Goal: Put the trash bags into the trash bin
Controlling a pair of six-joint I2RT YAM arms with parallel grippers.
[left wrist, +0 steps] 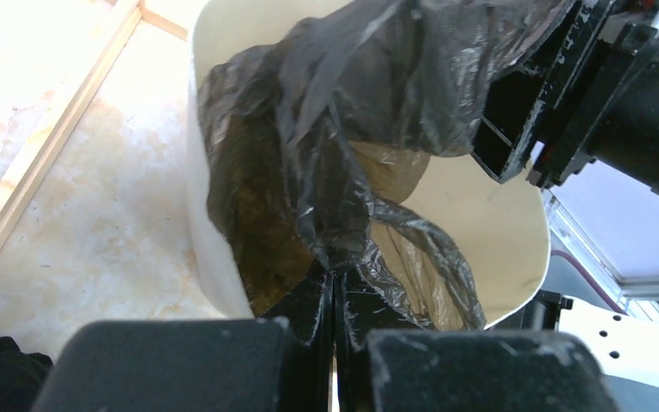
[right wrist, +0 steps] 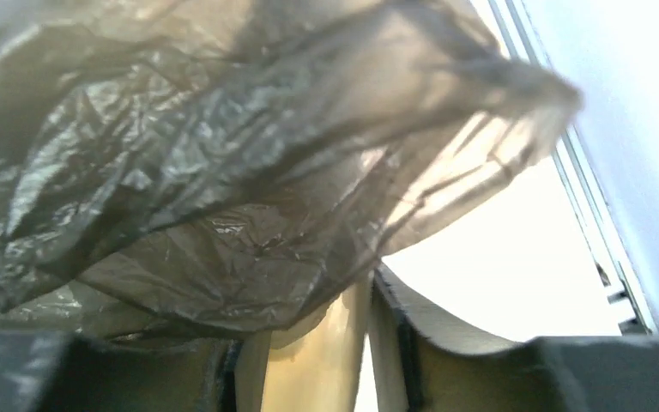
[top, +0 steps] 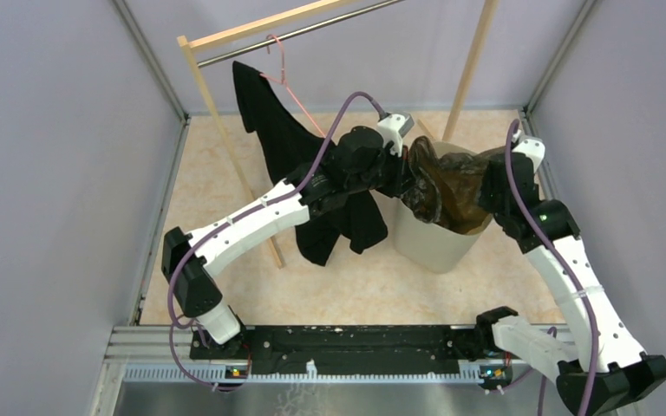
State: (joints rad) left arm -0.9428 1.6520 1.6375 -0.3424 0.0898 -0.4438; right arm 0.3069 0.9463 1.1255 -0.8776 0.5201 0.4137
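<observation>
The main risk, as I judge it, is that the bag [top: 447, 186] ends up bunched on top of the bin [top: 438, 247] rather than down inside it. The film is stretched and crumpled between the two grippers across the mouth, and if one lets go while the other pulls, the bag could spring over the rim and slide down the outside. A hard pull could also tear the thin film, or drag the light bin sideways or tip it. The left arm passes close by the T-shirt [top: 286, 147] on the rack [top: 212, 113], so a wide swing could snag the cloth. The left gripper [left wrist: 333, 287] is at the near rim with its fingers pressed together, pinching a twisted strand of the bag. From that pinch the film fans up and across the opening, and a brown fold hangs down inside against the wall. The right gripper [top: 492, 184] is at the opposite rim with the film draped over and around it. It appears to have the bag's other edge, but its own camera is mostly covered by plastic, so I cannot tell whether its partly open fingers are gripping the film.
</observation>
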